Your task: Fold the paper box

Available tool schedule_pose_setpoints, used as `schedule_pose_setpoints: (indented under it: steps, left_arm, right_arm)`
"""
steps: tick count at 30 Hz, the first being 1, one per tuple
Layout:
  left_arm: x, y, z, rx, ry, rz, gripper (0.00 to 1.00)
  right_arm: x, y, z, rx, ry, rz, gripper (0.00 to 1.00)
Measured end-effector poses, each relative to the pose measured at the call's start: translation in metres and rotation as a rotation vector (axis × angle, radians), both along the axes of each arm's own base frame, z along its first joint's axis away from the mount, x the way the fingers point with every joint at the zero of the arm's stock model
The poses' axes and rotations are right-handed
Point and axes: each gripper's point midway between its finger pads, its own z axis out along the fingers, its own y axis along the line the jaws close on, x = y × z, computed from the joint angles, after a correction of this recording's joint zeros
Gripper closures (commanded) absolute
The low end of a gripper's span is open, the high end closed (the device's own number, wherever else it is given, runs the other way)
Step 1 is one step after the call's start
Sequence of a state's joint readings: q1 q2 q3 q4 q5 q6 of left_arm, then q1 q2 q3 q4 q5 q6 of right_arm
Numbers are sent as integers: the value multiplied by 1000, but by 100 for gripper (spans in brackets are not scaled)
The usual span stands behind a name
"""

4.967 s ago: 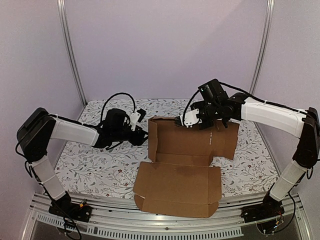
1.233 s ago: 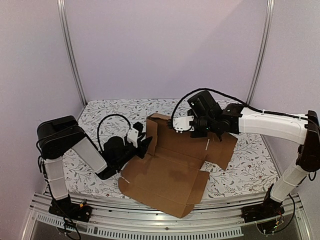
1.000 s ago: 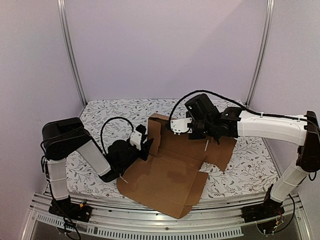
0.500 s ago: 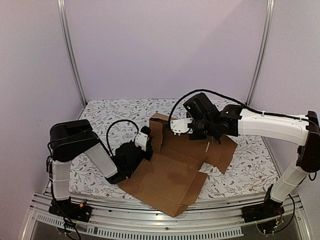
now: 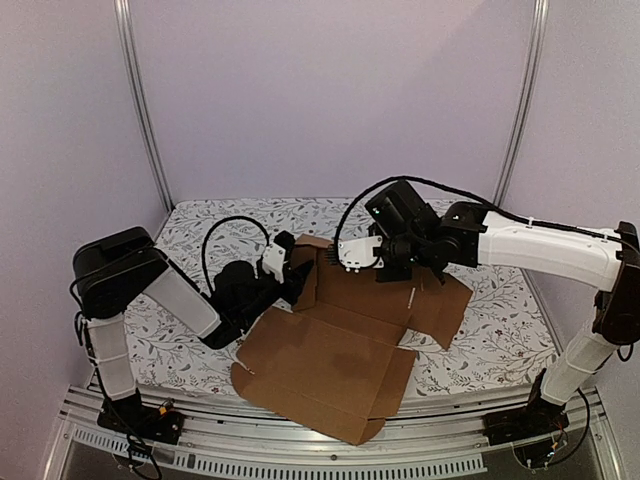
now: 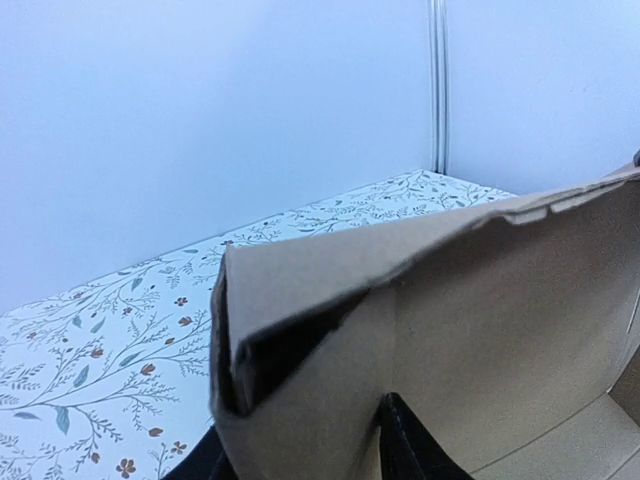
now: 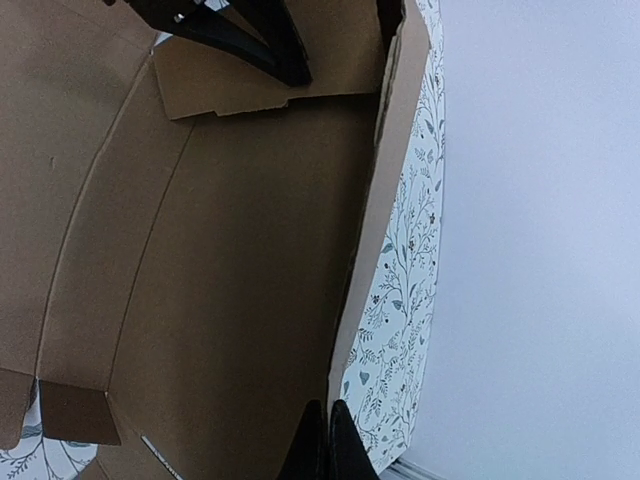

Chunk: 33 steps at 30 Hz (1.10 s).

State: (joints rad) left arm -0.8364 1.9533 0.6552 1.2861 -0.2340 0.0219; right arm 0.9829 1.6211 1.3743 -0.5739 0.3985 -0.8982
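Straddling the paper box (image 5: pixel 330 360) edge, left claw (image 5: pixel 297 282) seems parted; right claw (image 7: pixel 325 440) closed.

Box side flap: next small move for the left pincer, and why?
Probably close the left pincer on the side flap and tip it upright. Its fingers sit either side of the partly raised flap. The shut right pincer sits at the top edge of the back wall, which looks placed to steady the box.

Paper box (image 5: pixel 330 365) — matt brown corrugated cardboard, rough cut edges; tabletop (image 5: pixel 480 345) — matt floral-print surface.
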Motion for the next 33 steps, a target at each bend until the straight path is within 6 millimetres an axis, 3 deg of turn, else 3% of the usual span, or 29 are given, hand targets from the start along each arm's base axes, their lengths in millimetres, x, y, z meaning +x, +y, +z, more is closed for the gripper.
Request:
schedule_pose_setpoints:
  steps: [10,14,21,27,33]
  left_arm:
    - [5,-6,-7,16,54,-47,70]
    - [3,-5,-12,32,63,-31,63]
    - [-2,-3,-21,117,85,-11,71]
    - [-8,4,-23,158,95,8,64]
    - [-16,12,-34,192,118,12,80]
  right_arm:
    - [-7,-1,2,3,52,3,100]
    - [-9,0,3,16,64,0,100]
    - [-13,1,3,28,93,-1,100]
    - [-15,4,3,39,100,2,100]
    - [-15,5,4,46,101,-1,100]
